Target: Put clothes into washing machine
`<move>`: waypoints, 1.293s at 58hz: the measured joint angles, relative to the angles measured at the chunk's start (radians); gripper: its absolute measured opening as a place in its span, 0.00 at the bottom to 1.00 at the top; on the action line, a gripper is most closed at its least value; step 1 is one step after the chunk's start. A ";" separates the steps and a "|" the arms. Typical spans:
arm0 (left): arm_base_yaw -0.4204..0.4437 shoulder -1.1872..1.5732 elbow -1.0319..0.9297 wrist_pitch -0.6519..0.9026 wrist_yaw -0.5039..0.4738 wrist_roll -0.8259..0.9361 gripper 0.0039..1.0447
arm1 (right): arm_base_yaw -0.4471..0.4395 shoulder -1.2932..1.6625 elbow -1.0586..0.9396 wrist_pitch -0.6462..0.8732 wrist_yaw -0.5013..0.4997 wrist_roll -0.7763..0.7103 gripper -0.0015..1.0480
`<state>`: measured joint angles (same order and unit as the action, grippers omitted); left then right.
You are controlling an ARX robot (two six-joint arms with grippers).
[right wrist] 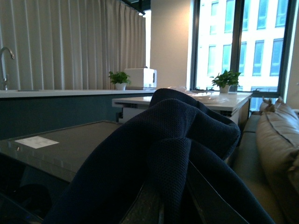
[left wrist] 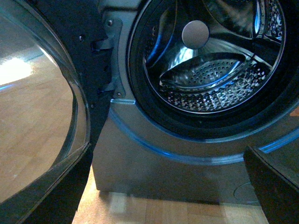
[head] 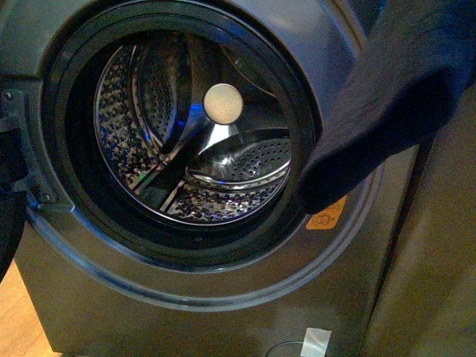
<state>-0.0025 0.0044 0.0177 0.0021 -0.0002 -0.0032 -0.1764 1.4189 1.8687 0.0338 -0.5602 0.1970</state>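
Observation:
The washing machine (head: 223, 297) fills the front view, its round porthole uncovered and the shiny perforated steel drum (head: 201, 141) showing bare inside. The clothes (head: 387, 89), a dark navy garment, hang at the upper right, in front of the porthole's right rim and outside the drum. In the right wrist view my right gripper (right wrist: 163, 205) is shut on a fold of the clothes (right wrist: 177, 135), which drape over both fingers. My left gripper (left wrist: 168, 186) is open low before the machine's front panel (left wrist: 159, 163), with nothing between its dark fingers (left wrist: 275, 182).
The machine's glass door (left wrist: 42, 116) stands swung open on the hinge side. A plain grey-beige cabinet (head: 439, 260) is right beside the machine. Wooden floor (left wrist: 154, 212) lies below. A sofa (right wrist: 275, 140) and a counter (right wrist: 70, 140) show behind the right wrist.

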 joint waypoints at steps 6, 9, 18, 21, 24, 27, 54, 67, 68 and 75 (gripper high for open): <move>0.000 0.000 0.000 0.000 0.000 0.000 0.94 | 0.118 0.063 0.098 -0.091 0.060 -0.052 0.05; 0.000 0.000 0.000 0.000 0.000 0.000 0.94 | 0.167 0.098 0.150 -0.137 0.087 -0.068 0.05; 0.000 0.000 0.000 0.000 0.000 0.000 0.94 | 0.306 0.188 0.286 -0.244 0.148 -0.114 0.05; 0.000 0.000 0.000 0.000 0.000 0.000 0.94 | 0.328 0.197 0.296 -0.253 0.140 -0.119 0.05; 0.000 0.000 0.000 0.000 0.000 0.000 0.94 | 0.339 0.199 0.296 -0.253 0.110 -0.119 0.05; 0.000 0.000 0.000 0.000 0.000 0.000 0.94 | 0.341 0.198 0.292 -0.245 0.081 -0.119 0.05; 0.000 0.000 0.000 0.000 0.000 0.000 0.94 | 0.311 0.176 0.220 -0.199 0.016 -0.119 0.05; 0.248 0.286 0.014 0.211 0.655 -0.158 0.94 | 0.310 0.176 0.220 -0.199 0.015 -0.120 0.05; 0.257 0.312 0.018 0.233 0.681 -0.167 0.94 | 0.310 0.176 0.220 -0.199 0.015 -0.119 0.05; 0.283 0.616 0.120 0.511 0.827 -0.222 0.94 | 0.309 0.176 0.220 -0.199 0.017 -0.119 0.05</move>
<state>0.2806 0.6201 0.1375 0.5133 0.8268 -0.2249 0.1329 1.5948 2.0888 -0.1654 -0.5434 0.0776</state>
